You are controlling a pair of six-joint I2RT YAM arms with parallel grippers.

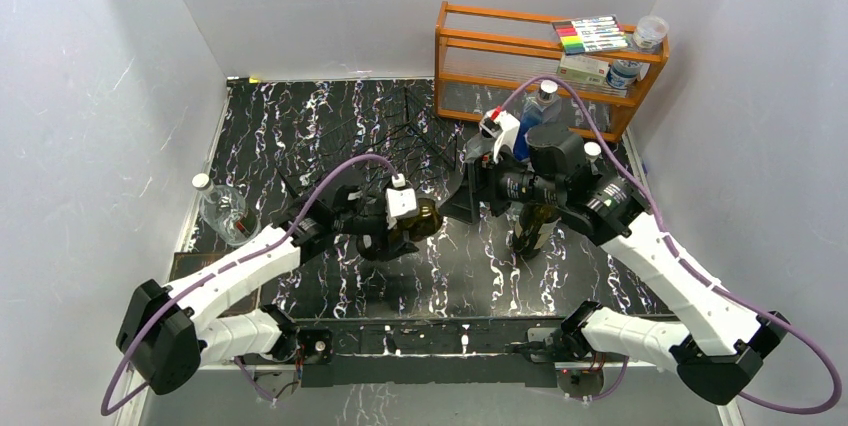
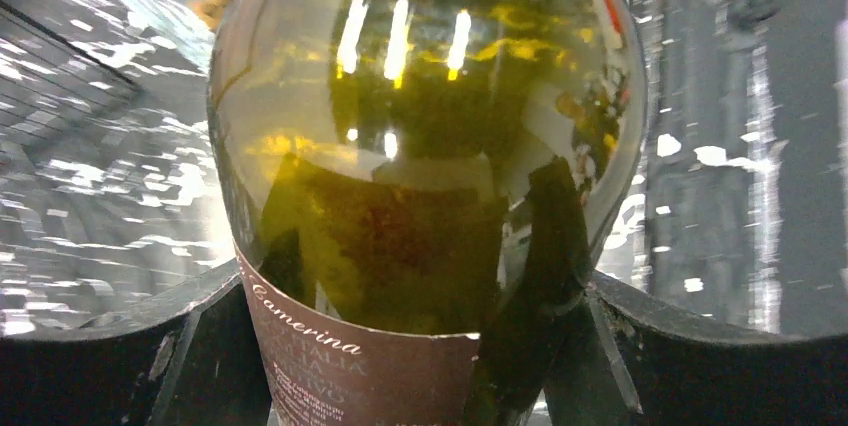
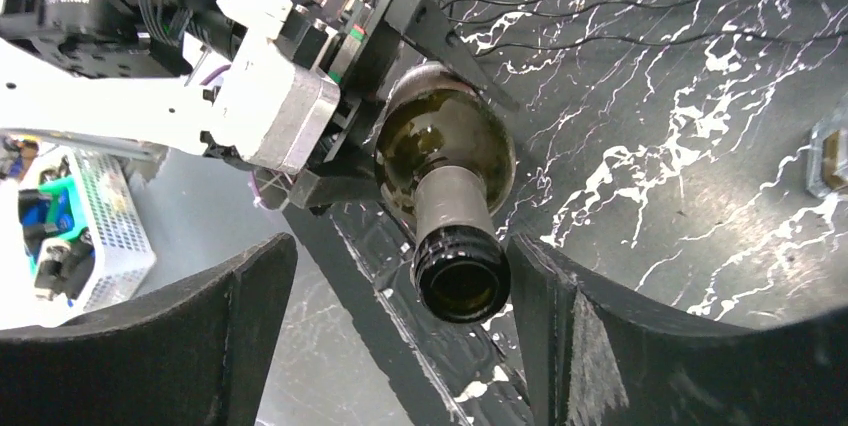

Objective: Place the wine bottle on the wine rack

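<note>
The wine bottle [image 1: 428, 218] is dark green glass with a brown label, and it is held tilted but mostly upright above the black marbled table. My left gripper [image 1: 403, 221] is shut on its wide body, one finger on each side [image 2: 420, 346]. The bottle's neck and open mouth [image 3: 460, 281] point into my right gripper [image 3: 400, 326], which is open. The mouth sits close to that gripper's right finger, with a wide gap to the left finger. In the top view the right gripper [image 1: 465, 188] is just right of the bottle. The wine rack [image 1: 412, 131], thin black wire, stands behind both grippers.
An orange wooden shelf [image 1: 500, 51] with markers and jars stands at the back right, with a blue bottle [image 1: 530, 124] in front of it. A second dark bottle [image 1: 533, 229] stands under the right arm. A clear plastic bottle [image 1: 222, 208] stands at the left edge.
</note>
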